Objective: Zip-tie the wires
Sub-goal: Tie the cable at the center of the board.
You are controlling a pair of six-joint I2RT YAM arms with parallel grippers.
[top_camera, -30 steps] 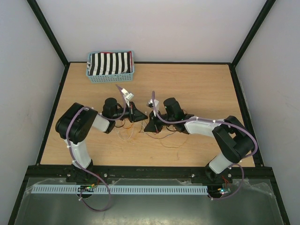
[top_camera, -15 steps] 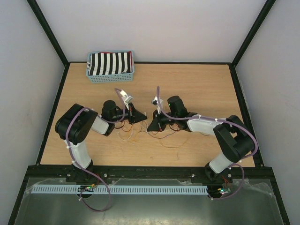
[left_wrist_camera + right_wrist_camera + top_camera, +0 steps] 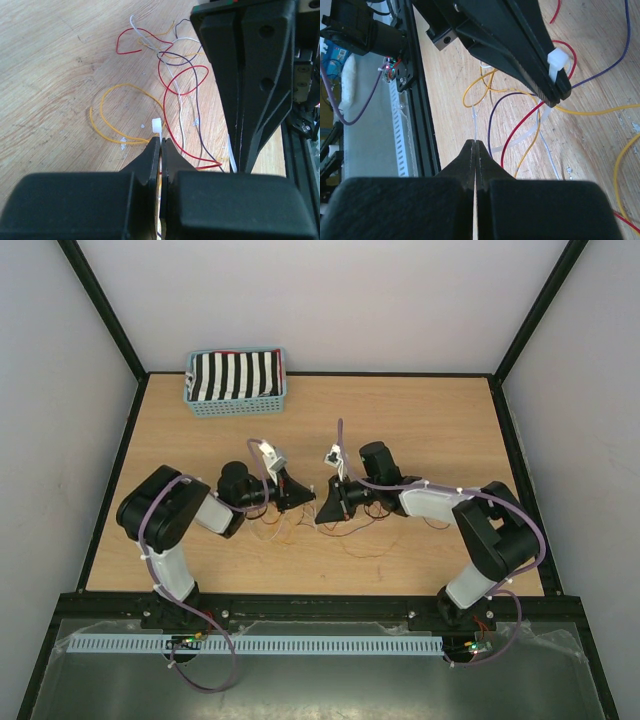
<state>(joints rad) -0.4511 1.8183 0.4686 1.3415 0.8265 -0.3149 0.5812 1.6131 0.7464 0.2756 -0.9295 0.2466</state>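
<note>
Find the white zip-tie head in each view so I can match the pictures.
Top external: too small to make out; it would be at the tip of the left gripper, picture centre.
Left wrist: zip-tie head lower centre, poking up from that gripper's shut fingertips.
Right wrist: upper right, near the tip of the left gripper reaching in from above.
Shared landmark: the left gripper pinching it.

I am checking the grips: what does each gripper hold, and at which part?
Both hold one white zip tie: the left gripper pinches its head end, the right gripper its thin tail.
</note>
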